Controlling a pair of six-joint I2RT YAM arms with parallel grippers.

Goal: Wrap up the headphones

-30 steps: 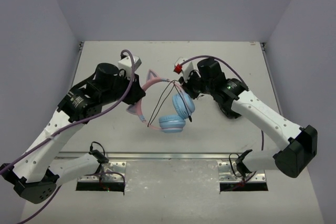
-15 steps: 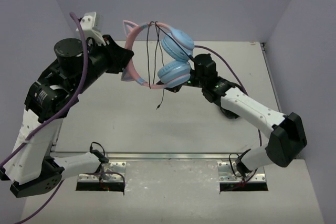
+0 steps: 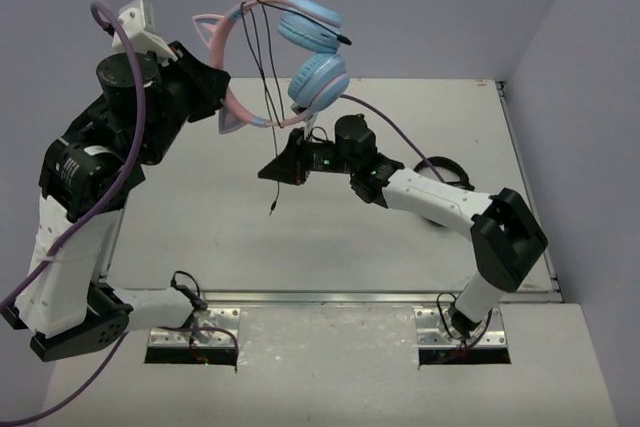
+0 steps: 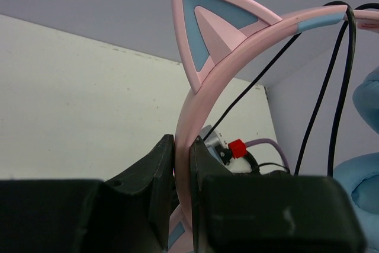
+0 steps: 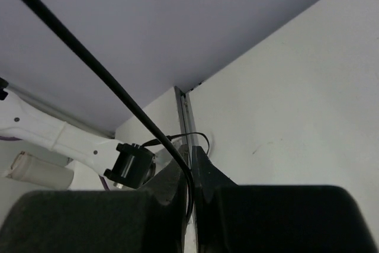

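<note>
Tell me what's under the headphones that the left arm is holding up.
Below the headphones, the right gripper pinches their black cord, whose loose end dangles over the table. Table directly beneath that gripper is bare.

The pale table (image 3: 200,217) bears a black loop (image 3: 452,163), partly hidden.

The headphones (image 3: 318,79) are raised in the air: pink cat-eared headband (image 4: 189,117) on edge, light-blue cups (image 3: 310,29) close together, thin black cord (image 5: 89,58) looped over the band, its end dangling.
</note>
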